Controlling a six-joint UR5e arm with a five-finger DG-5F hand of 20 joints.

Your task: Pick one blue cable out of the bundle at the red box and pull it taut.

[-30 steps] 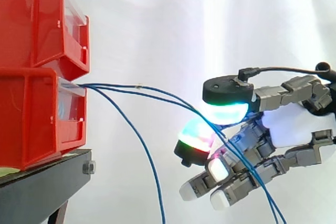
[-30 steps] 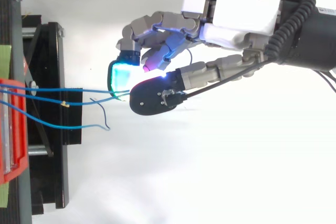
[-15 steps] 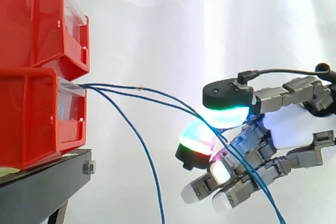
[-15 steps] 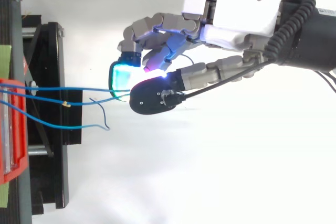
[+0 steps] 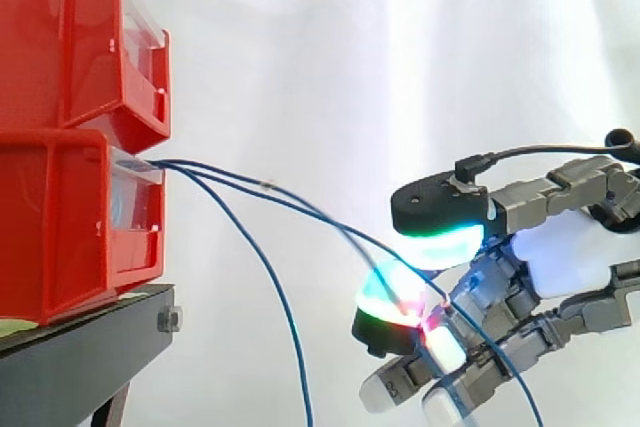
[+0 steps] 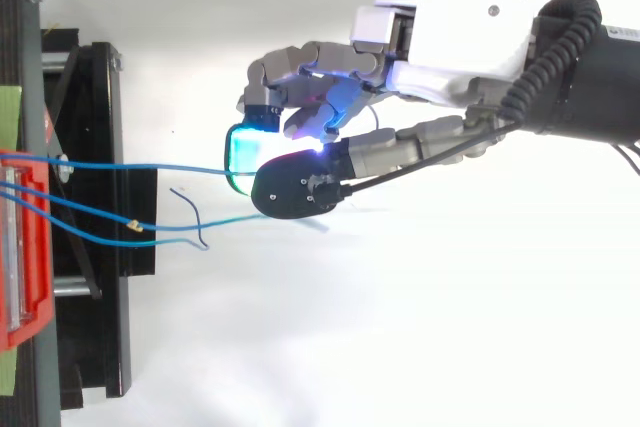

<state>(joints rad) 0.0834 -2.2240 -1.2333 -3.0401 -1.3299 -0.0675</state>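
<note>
Several thin blue cables leave the lower red box [image 5: 60,227] and fan out to the right. In the top view one blue cable [image 6: 150,168] runs nearly straight from the red box [image 6: 20,247] into the pinch of my hand [image 6: 450,42]. The thumb's black-backed pad and a cyan-glowing fingertip [image 6: 243,150] close on it. In the side view the hand [image 5: 570,252] sits low at the right, and the cables [image 5: 300,209] slope down between its thumb pad and a glowing fingertip [image 5: 385,297]. The exact contact is hidden by the pads.
A second red bin [image 5: 70,37] is stacked on the lower one, both on a black stand [image 5: 80,357]. Two other blue cables [image 6: 100,237] sag beside the pinched one, and one [image 5: 270,297] hangs down out of view. A white curtain lies behind.
The hand has dropped lower and edged right in the side view. In the top view the tagged cable has swung away from the pinched one, which now runs straighter.
</note>
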